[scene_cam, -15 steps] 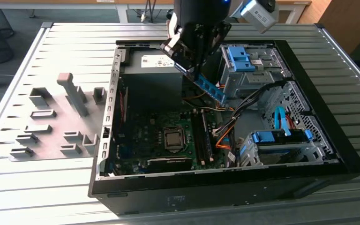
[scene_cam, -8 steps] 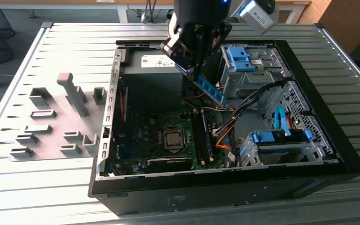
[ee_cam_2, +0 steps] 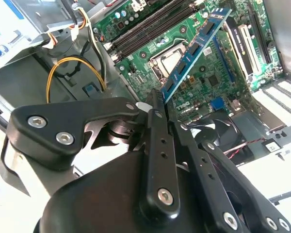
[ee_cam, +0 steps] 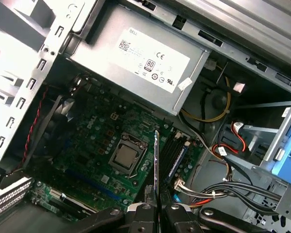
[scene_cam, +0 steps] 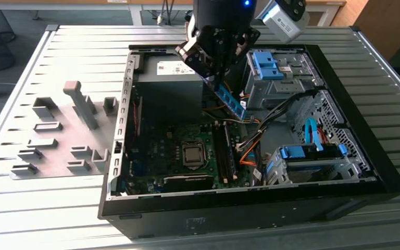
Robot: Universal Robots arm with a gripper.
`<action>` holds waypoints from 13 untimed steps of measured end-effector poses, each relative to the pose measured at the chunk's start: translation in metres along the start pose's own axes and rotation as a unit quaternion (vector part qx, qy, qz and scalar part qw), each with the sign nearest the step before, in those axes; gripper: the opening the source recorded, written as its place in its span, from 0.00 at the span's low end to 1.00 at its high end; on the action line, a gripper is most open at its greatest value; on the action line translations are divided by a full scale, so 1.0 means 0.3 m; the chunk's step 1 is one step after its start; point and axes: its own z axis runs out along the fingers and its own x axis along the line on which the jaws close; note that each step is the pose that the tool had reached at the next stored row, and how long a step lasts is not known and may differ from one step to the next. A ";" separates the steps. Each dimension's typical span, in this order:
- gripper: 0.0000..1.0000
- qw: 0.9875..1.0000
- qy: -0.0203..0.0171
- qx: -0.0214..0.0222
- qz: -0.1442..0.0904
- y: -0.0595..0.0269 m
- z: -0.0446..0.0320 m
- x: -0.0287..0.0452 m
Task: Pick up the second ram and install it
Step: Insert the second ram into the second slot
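Note:
My gripper (scene_cam: 213, 77) hangs over the open computer case (scene_cam: 366, 156) and is shut on the second ram (scene_cam: 231, 101), a long blue stick with dark chips. The stick slants down from the fingers toward the motherboard (scene_cam: 165, 166), held above it and touching nothing. In the second wrist view the ram (ee_cam_2: 196, 46) runs out from the black fingertips (ee_cam_2: 155, 104) across the green board. In the first wrist view the ram (ee_cam: 156, 165) is edge-on between the fingers (ee_cam: 140, 211), beside the long black slots (ee_cam: 177, 153) and the processor socket (ee_cam: 123, 158).
The grey power supply (ee_cam: 145, 58) sits at the case's far end. Bundled cables (scene_cam: 252, 151) and blue drive cages (scene_cam: 308, 153) crowd the exterior view's right. Grey holder blocks (scene_cam: 68, 130) stand on the slatted table (scene_cam: 19, 208) at the exterior view's left.

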 end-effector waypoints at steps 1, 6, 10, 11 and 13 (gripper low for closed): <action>0.14 1.000 0.000 0.000 0.000 0.000 0.000 0.000; 0.14 1.000 0.000 0.000 0.001 0.000 0.000 0.000; 0.14 1.000 0.000 0.000 0.001 0.000 0.000 0.000; 0.14 1.000 0.000 0.000 0.001 0.000 0.000 0.000; 0.14 1.000 0.000 0.000 0.001 0.000 0.000 0.000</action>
